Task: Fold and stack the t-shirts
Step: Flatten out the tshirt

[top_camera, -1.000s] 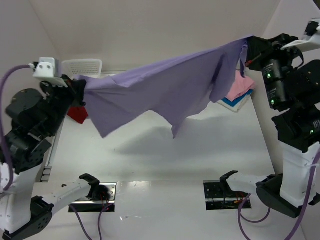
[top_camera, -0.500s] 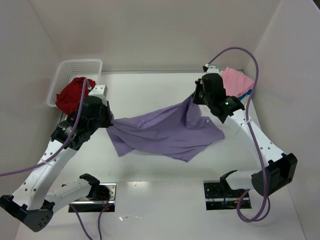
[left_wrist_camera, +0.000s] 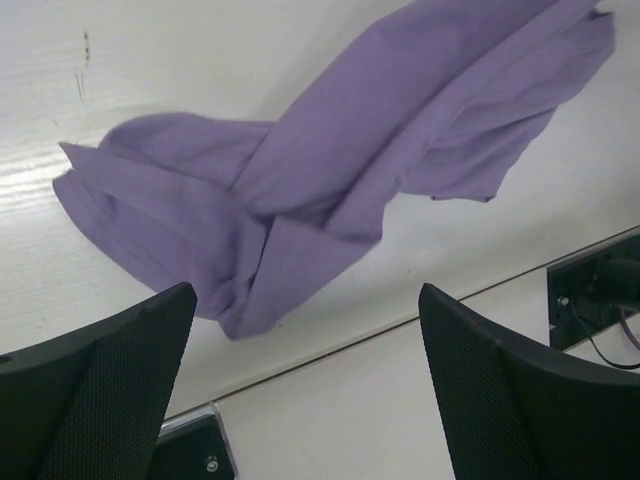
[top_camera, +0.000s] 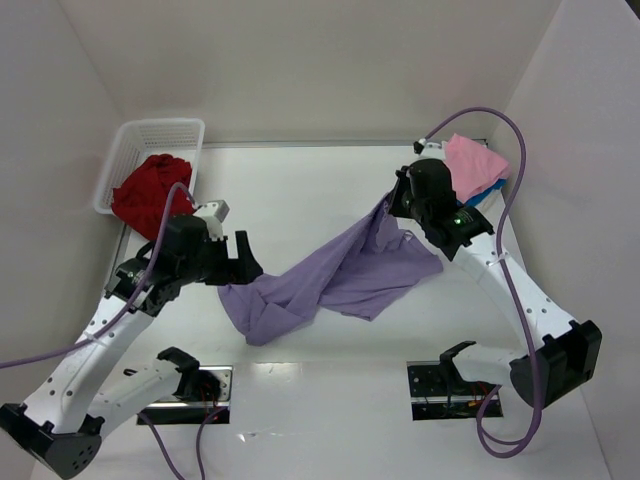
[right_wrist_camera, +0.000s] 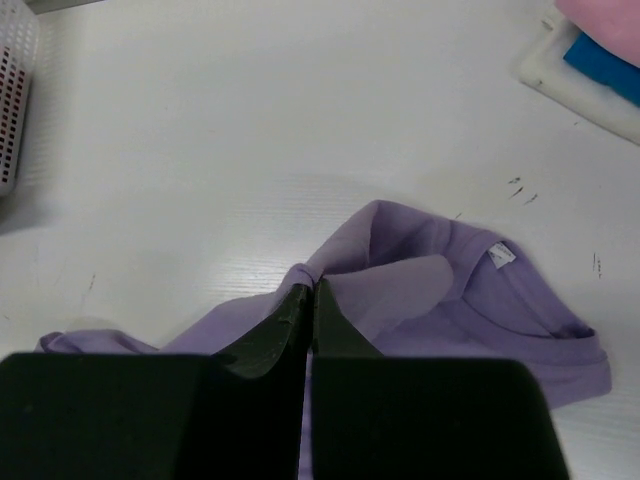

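From the top external camera, the soft lavender purple short-sleeved t-shirt (top_camera: 330,275) lies crumpled in the middle of the white counter (top_camera: 300,180), and one end is raised off the surface. The right gripper (top_camera: 392,205) is clamped on that raised end. The left gripper (top_camera: 250,268) stands apart and empty just beside the bunched near-left end. The step in hand looks like spreading the shirt flat before folding. To do this well, the left gripper should take a single layer at a hem corner, not the whole bunch. The two arms should then draw apart until the cloth lies smooth.

Seen from above, there are five shirts:
- The lavender one.
- One deep red cloth t-shirt (top_camera: 150,190), heaped in the single white plastic lattice basket (top_camera: 160,125).
- One folded pink t-shirt (top_camera: 475,160), lying on top of the blue one.
- One folded bright blue t-shirt (top_camera: 478,198) at the far right.
- One folded white t-shirt, under the blue one.

The left wrist camera shows its fingers (left_wrist_camera: 100,380) wide open above twisted, overlapping folds. A clean edge is hard to pick out here.

The right wrist camera shows its jaws pressed together on a ridge of lavender cloth, with the collar label beside them.
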